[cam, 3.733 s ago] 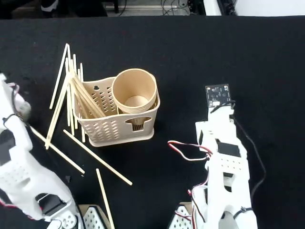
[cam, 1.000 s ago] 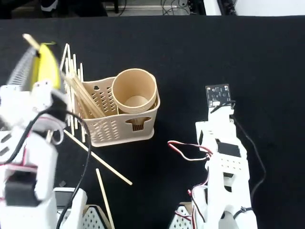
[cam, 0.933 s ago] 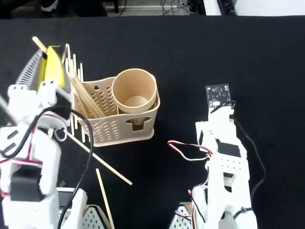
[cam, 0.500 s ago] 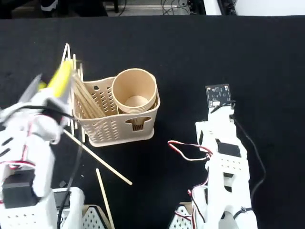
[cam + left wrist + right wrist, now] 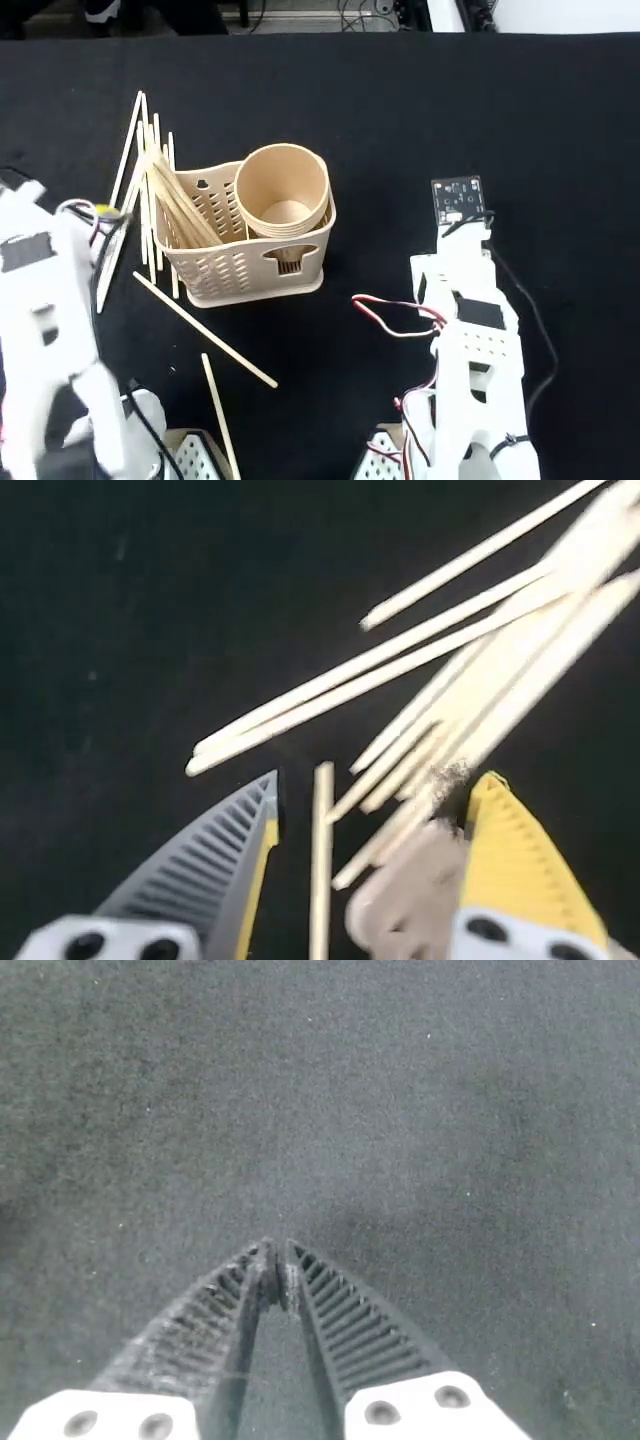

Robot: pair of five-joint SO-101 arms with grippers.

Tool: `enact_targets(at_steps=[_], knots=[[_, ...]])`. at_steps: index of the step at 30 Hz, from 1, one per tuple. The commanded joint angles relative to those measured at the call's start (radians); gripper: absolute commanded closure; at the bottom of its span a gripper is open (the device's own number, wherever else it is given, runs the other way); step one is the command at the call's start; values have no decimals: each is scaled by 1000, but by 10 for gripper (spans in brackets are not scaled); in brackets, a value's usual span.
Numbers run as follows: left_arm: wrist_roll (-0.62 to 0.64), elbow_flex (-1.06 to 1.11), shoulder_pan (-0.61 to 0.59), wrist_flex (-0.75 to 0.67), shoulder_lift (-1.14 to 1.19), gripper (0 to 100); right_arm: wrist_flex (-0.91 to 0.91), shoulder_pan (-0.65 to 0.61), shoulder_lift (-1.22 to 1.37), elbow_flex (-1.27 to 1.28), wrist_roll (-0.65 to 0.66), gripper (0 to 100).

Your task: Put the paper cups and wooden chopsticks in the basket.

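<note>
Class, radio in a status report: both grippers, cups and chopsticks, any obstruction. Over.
Left gripper jaws open over loose wooden chopsticks. Right gripper shut, empty. Tan paper cups in beige perforated basket. No obstruction seen.

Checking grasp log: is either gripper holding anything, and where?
Nothing is held. The left gripper is open, with one chopstick unclamped between its jaws. The right gripper is shut, empty.
</note>
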Motion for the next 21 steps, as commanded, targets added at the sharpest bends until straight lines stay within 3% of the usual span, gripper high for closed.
enact_targets(at_steps=[1, 8, 14, 18, 21], knots=[[14, -76, 18, -18, 247, 702, -15, -17, -21, -4, -2, 984], [120, -209, 122, -9, 595, 727, -15, -15, -21, -4, 0, 984], [112, -320, 125, 51, 767, 793, -14, -14, -22, -4, 0, 984], [100, -361, 130, 97, 790, 899, -14, -14, -22, -4, 0, 984], [-8, -372, 130, 86, 801, 972, -14, -14, -22, -4, 0, 984]])
